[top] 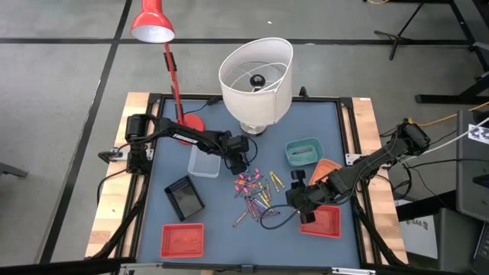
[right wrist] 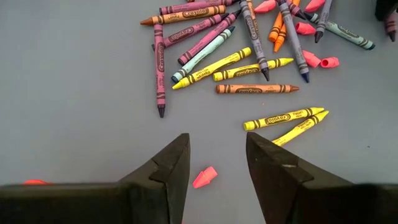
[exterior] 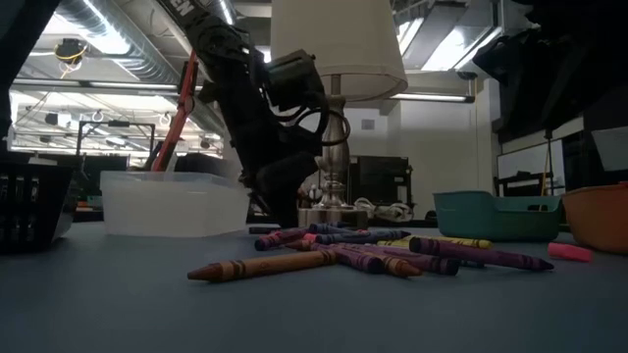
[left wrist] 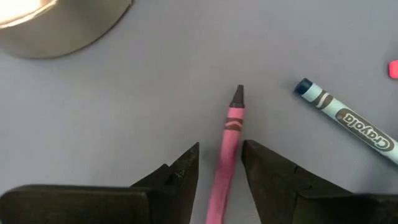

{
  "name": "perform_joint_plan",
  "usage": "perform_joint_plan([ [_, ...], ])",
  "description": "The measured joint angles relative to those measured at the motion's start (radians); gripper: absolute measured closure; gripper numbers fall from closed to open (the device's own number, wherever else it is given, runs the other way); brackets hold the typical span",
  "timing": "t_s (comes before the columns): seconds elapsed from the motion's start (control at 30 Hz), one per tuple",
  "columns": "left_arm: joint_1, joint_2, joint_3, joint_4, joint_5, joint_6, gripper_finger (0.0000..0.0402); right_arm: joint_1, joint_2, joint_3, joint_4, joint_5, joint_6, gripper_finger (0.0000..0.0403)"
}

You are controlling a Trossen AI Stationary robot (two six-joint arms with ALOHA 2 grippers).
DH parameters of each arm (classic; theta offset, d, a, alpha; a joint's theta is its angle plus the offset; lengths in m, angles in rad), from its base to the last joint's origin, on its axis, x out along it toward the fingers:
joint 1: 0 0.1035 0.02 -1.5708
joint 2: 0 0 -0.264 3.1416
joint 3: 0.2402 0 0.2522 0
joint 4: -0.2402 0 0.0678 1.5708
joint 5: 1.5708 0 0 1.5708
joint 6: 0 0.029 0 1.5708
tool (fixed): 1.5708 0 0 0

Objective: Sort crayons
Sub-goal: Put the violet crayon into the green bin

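Many crayons lie scattered in a loose pile at the middle of the blue tabletop, in pink, purple, yellow, orange and pale blue-green. The left hand is down at the far left edge of the pile, just beside the clear plastic tray; its fingers stand apart on either side of a pink crayon that lies flat on the tabletop, not yet clamped. A blue-tipped crayon lies near it to one side. The right hand hovers at the near right edge of the pile, open, with a pink pencil-cap eraser on the tabletop between its fingers; two yellow crayons lie just beyond.

Around the pile stand a teal tray and an orange tray to the right, a red tray near right, a second red tray near left and a black tray to the left. A white-shaded lamp stands at the far edge, and a red desk lamp leans out from the far left.
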Motion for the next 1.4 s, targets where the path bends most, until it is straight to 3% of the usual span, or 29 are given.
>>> perform_joint_plan([
  [0.5, -0.001, -0.002, -0.002, 0.008, -0.001, 0.009, 0.0392, 0.000, 0.000, 0.000, 0.000, 0.000, 0.001, 0.0247],
  [0.83, 0.001, -0.050, -0.007, 0.013, 0.000, 0.010, 0.0398, 0.000, -0.008, 0.000, 0.000, 0.006, -0.006, 0.0247],
  [1.0, -0.004, -0.086, -0.008, 0.038, 0.041, 0.008, 0.0397, 0.000, -0.050, 0.000, -0.004, 0.100, -0.010, 0.0247],
  [1.27, -0.048, -0.085, -0.006, 0.159, 0.156, 0.008, 0.0396, 0.000, -0.089, 0.000, -0.003, 0.349, -0.083, 0.0247],
  [1.4, -0.072, -0.086, -0.006, 0.279, 0.208, 0.007, 0.0396, 0.000, -0.089, 0.000, -0.002, 0.377, -0.150, 0.0247],
])
